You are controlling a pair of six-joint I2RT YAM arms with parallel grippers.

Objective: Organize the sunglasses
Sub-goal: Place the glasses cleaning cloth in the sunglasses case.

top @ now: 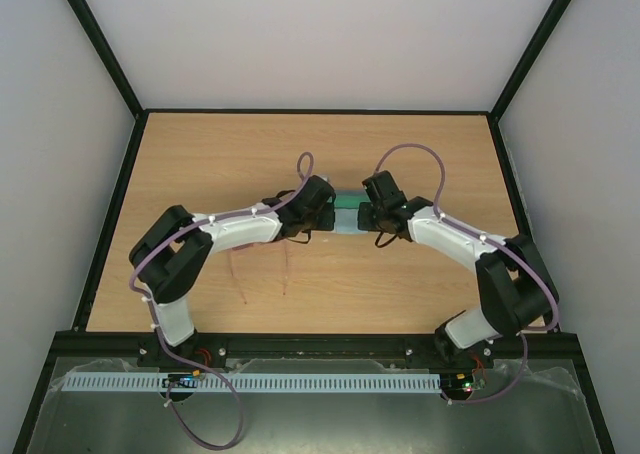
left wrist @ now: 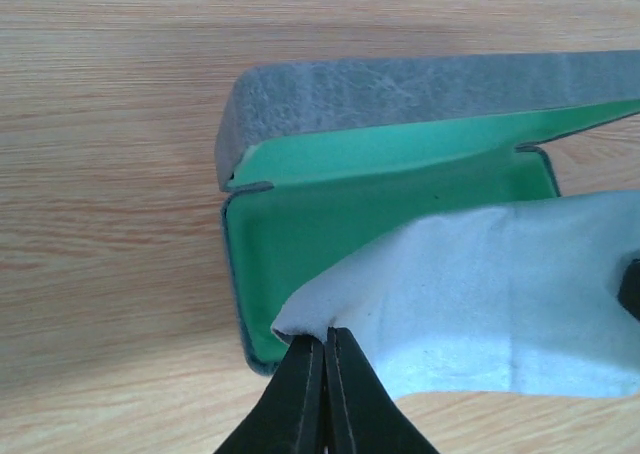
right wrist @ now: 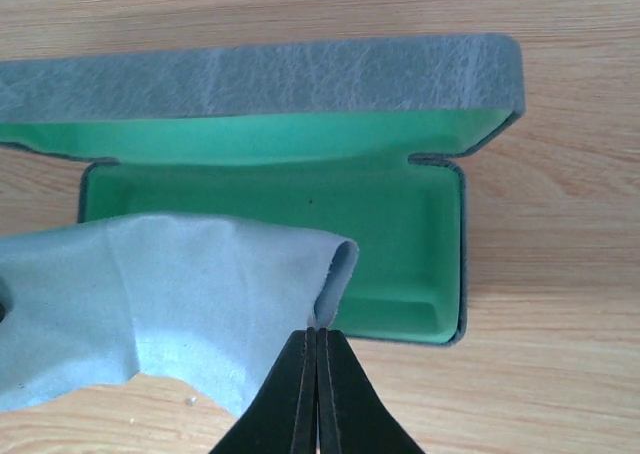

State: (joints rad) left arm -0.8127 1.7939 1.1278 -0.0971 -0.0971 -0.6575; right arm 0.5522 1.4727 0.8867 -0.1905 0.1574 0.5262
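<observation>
The left hand (left wrist: 326, 346) is pinching one corner of a light blue cloth (left wrist: 480, 294), its two dark fingers pressed tight together on the fabric. The right hand (right wrist: 317, 339) is doing the same at the opposite edge of the cloth, fingers closed on a fold, so the cloth is hanging stretched between the two hands.

Both hands are holding the cloth over the front part of an open grey-blue case (right wrist: 300, 74), which is lying on the wooden tabletop (top: 420, 284). The case's lid is standing up behind, and its green lining is showing past the cloth in both wrist views.

The sunglasses (top: 239, 279) are lying on the tabletop nearer the arm bases, below the left arm's forearm and apart from the case. Only their two thin pink arms are showing clearly, pointing toward the near edge; the front of the frame is too faint to make out under the arm.
</observation>
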